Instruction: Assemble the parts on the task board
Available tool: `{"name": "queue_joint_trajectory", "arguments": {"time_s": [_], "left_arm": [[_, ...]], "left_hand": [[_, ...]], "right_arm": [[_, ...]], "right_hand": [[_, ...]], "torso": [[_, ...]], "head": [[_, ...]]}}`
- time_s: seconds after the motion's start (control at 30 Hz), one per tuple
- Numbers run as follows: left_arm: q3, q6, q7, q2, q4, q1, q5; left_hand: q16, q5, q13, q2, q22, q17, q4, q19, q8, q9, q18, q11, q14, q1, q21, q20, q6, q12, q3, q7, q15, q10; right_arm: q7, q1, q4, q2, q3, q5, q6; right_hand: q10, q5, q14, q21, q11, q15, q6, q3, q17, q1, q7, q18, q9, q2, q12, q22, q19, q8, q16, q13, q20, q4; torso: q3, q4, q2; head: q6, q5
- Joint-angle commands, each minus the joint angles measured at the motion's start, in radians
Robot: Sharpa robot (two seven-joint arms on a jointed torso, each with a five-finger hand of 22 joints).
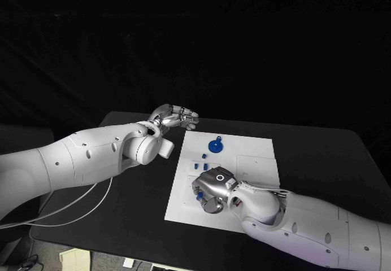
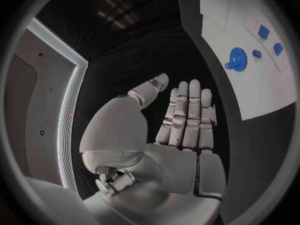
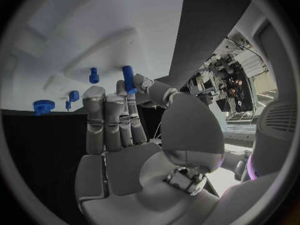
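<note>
Head view, your right hand (image 1: 213,189) low over the board's (image 1: 252,164) near end, pinching a blue peg (image 3: 128,78), small blue parts (image 1: 199,166) beyond, blue gear (image 1: 214,146) farther, your left hand (image 1: 173,117) off the far corner, fingers partly curled, holding nothing.

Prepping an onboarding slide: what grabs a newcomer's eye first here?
The white task board in the middle of the black table, with a round blue part near its far end. The right hand sits over the board's near part, a blue peg at its fingers. The left hand hovers off the board's far left corner, holding nothing.
</note>
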Motion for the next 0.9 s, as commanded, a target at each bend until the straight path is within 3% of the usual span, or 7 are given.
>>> {"name": "queue_joint_trajectory", "arguments": {"time_s": [0.03, 0.47, 0.6, 0.67, 0.73, 0.9], "left_arm": [[0.001, 0.012, 0.01, 0.003, 0.002, 0.001, 0.005], [0.001, 0.014, 0.009, 0.003, 0.002, 0.001, 0.005], [0.001, 0.015, 0.008, 0.002, 0.002, 0.001, 0.005], [0.001, 0.015, 0.007, 0.002, 0.002, 0.001, 0.005], [0.001, 0.016, 0.007, 0.002, 0.002, 0.001, 0.005], [0.001, 0.015, 0.006, 0.001, 0.001, 0.001, 0.005]], "left_hand": [[-0.006, -0.003, -0.001, 0.007, 0.001, 0.001, 0.004, 0.002, 0.005, -0.001, 0.009, -0.002, 0.004, 0.001, -0.007, 0.007, -0.004, 0.005, -0.003, 0.001, 0.001, -0.003], [-0.007, -0.003, -0.001, 0.007, 0.002, 0.003, 0.005, 0.003, 0.005, -0.001, 0.009, -0.002, 0.004, 0.0, -0.007, 0.007, -0.004, 0.005, -0.003, 0.001, 0.002, -0.003], [-0.008, -0.003, -0.001, 0.007, 0.002, 0.003, 0.005, 0.003, 0.005, -0.001, 0.008, -0.002, 0.004, 0.0, -0.008, 0.007, -0.004, 0.005, -0.003, 0.001, 0.002, -0.003], [-0.008, -0.003, -0.001, 0.007, 0.002, 0.003, 0.005, 0.003, 0.005, -0.001, 0.008, -0.002, 0.004, 0.0, -0.008, 0.007, -0.004, 0.005, -0.003, 0.001, 0.002, -0.003], [-0.008, -0.003, -0.001, 0.007, 0.002, 0.003, 0.005, 0.003, 0.005, -0.001, 0.008, -0.002, 0.004, 0.0, -0.008, 0.007, -0.004, 0.005, -0.003, 0.001, 0.002, -0.003], [-0.009, -0.003, -0.001, 0.007, 0.002, 0.004, 0.005, 0.002, 0.005, -0.001, 0.008, -0.002, 0.004, 0.0, -0.008, 0.007, -0.004, 0.005, -0.003, 0.001, 0.002, -0.004]], "right_arm": [[0.003, -0.004, 0.001, 0.005, -0.005, -0.017, 0.029], [0.004, -0.004, -0.006, 0.017, -0.007, -0.004, 0.041], [0.012, -0.004, -0.011, 0.016, -0.009, 0.015, 0.036], [0.015, -0.004, -0.012, 0.016, -0.009, 0.018, 0.037], [0.017, -0.004, -0.014, 0.015, -0.009, 0.025, 0.034], [0.019, -0.004, -0.016, 0.015, -0.009, 0.035, 0.023]], "right_hand": [[0.047, 0.0, -0.002, 0.006, -0.008, -0.012, 0.009, 0.003, -0.001, 0.0, -0.001, 0.119, 0.001, 0.006, 0.004, 0.018, 0.001, 0.006, 0.0, -0.001, -0.005, 0.0], [0.043, 0.0, -0.003, 0.005, -0.007, -0.011, 0.008, 0.005, -0.002, -0.004, 0.0, 0.119, 0.002, 0.003, 0.001, 0.017, -0.001, 0.004, -0.002, 0.0, -0.005, 0.0], [0.029, 0.009, -0.003, 0.004, -0.001, -0.006, -0.004, 0.001, -0.005, -0.019, 0.005, 0.119, -0.001, -0.024, -0.008, 0.017, -0.003, -0.006, -0.005, -0.001, -0.001, 0.001], [0.005, 0.008, -0.002, 0.005, 0.008, 0.003, -0.026, -0.016, -0.007, -0.044, 0.015, 0.119, -0.007, -0.056, -0.023, 0.017, -0.001, -0.021, -0.006, -0.005, 0.001, 0.012], [-0.004, 0.008, -0.001, 0.004, 0.013, 0.007, -0.036, -0.027, -0.008, -0.054, 0.02, 0.119, -0.01, -0.073, -0.03, 0.016, -0.001, -0.028, -0.007, -0.007, 0.002, 0.02], [-0.048, 0.016, -0.002, 0.002, 0.029, 0.023, -0.07, -0.083, -0.009, -0.075, 0.035, 0.119, -0.02, -0.084, -0.057, 0.016, -0.003, -0.05, -0.006, -0.015, 0.001, 0.013]], "torso": [[-0.0008, 0.0002, 0.0], [-0.0006, -0.0002, 0.0], [-0.0003, -0.0009, 0.0], [-0.0002, -0.0012, 0.0], [0.0004, -0.0013, 0.0], [0.0007, -0.0014, 0.0]], "head": [[-0.001, -0.001], [-0.001, -0.001], [-0.003, -0.002], [-0.003, -0.001], [-0.003, -0.001], [-0.003, -0.002]]}}
